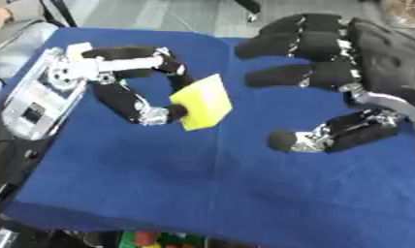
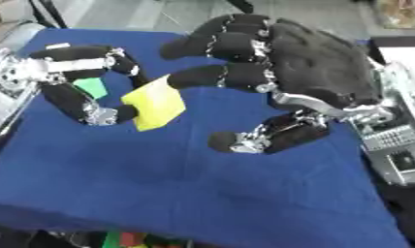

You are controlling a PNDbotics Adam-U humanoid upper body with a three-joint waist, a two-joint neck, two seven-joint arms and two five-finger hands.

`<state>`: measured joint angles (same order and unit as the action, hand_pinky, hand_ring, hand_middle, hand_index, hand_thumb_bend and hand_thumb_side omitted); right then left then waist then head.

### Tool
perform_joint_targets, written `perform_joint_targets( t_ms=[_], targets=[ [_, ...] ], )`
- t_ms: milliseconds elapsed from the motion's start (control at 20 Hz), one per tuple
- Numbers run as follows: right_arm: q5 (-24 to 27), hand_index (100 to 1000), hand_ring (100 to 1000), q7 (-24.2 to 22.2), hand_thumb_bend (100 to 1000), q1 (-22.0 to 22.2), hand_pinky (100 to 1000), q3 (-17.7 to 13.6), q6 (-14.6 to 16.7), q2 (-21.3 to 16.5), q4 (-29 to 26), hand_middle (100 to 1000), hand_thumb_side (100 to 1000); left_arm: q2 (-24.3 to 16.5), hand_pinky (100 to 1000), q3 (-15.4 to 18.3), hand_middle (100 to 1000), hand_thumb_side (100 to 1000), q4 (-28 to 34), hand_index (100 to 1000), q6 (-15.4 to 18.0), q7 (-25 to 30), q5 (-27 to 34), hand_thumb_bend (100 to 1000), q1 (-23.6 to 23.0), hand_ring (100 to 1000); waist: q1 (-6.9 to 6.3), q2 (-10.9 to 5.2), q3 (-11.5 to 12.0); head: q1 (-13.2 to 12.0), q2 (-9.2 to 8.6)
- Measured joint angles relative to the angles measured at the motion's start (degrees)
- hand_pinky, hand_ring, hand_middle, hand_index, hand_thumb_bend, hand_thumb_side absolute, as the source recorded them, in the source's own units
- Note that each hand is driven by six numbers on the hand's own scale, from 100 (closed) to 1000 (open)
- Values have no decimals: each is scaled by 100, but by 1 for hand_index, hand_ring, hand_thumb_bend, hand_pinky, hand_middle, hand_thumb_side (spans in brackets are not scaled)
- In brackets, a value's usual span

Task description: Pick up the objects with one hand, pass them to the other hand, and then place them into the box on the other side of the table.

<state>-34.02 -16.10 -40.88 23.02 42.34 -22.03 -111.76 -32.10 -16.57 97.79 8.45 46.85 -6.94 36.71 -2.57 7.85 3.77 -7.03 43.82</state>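
A yellow block (image 1: 202, 102) was held above the blue tabletop (image 1: 202, 193), pinched at its left edge between the thumb and curled fingers of the left robot hand (image 1: 130, 82). The block was tilted, with its long axis running from lower left to upper right and its broad yellow face turned towards the camera. Its free right edge was pointed towards the right robot hand (image 2: 279, 77) – the relation on which the coming handover was judged to turn.

The right robot hand was seen just to the right of the block, spread wide and holding nothing, its fingers extended leftward above the block's upper corner and its thumb (image 2: 245, 140) set lower, below and to the right of the block. The block's free edge lay near the gap between those fingers and the thumb, though whether any finger was already touching it could not be told.

A small green thing (image 2: 92, 87) was glimpsed to the left of the block, inside the curl of the left robot hand; what it was could not be made out. No box was clearly identified – the pass was judged not yet completed, and a closing of the right robot hand on the block's free side would be called for next
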Motion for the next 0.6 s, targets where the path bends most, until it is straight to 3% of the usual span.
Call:
perform_joint_targets(
  t_ms=[600],
  targets=[
    [24, 897, 842, 28, 362, -53, 837, 113, 24, 95, 17, 890, 203, 178, 706, -287, 455, 540, -13, 629, -4, 3, -22, 100, 342, 556, 3, 8, 15, 0, 0]
  ],
)
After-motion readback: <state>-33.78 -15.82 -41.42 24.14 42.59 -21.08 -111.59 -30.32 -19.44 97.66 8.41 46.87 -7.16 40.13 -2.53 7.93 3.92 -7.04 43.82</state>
